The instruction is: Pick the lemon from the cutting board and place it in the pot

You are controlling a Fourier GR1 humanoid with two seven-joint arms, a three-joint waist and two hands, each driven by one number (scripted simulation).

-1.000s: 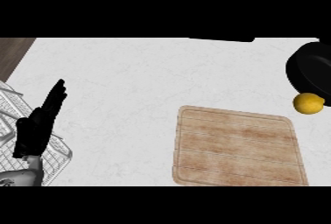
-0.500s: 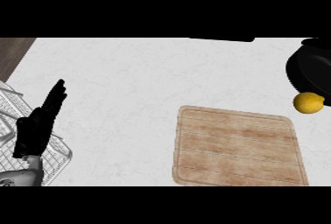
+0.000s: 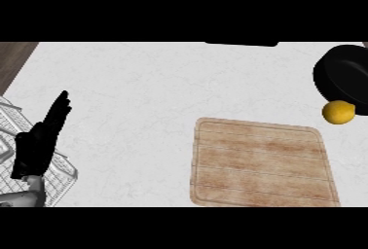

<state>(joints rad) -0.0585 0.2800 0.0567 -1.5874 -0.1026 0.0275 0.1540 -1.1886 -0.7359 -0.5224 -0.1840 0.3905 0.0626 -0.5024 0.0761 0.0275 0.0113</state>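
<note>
Pick step is not really underway, as far as I can judge. The lemon (image 3: pixel 339 112) isn't on the cutting board (image 3: pixel 262 165); it sits on the bench (image 3: pixel 165 82) just past the board's far right corner, touching or nearly touching the near rim of the black pot (image 3: pixel 343 78) at the far right. Can't tell whether it actually leans on the pot.

Left hand (image 3: pixel 42 141) is at the left edge, over a wire rack (image 3: pixel 14 121), fingers (image 3: pixel 59 104) straight and pointing far, holding nothing. Reads as resting, not reaching. Right hand isn't in view at all, so there is no word on its fingers.

Board is bare. A dark item (image 3: pixel 241 43) at the far edge is cut off, can't identify it.

Next move, my read: the right hand needs to come in from the near right, clear the board, and close round the lemon from the side away from the pot, since the pot wall blocks the far side. Then a short lift over the rim and release inside. Risk: a nudge rolls the lemon along the pot wall.

Versus the earlier frames: a dark shape at the pot's far rim is gone, and the view has shifted slightly. Lemon, pot, board and left hand sit where they were.
</note>
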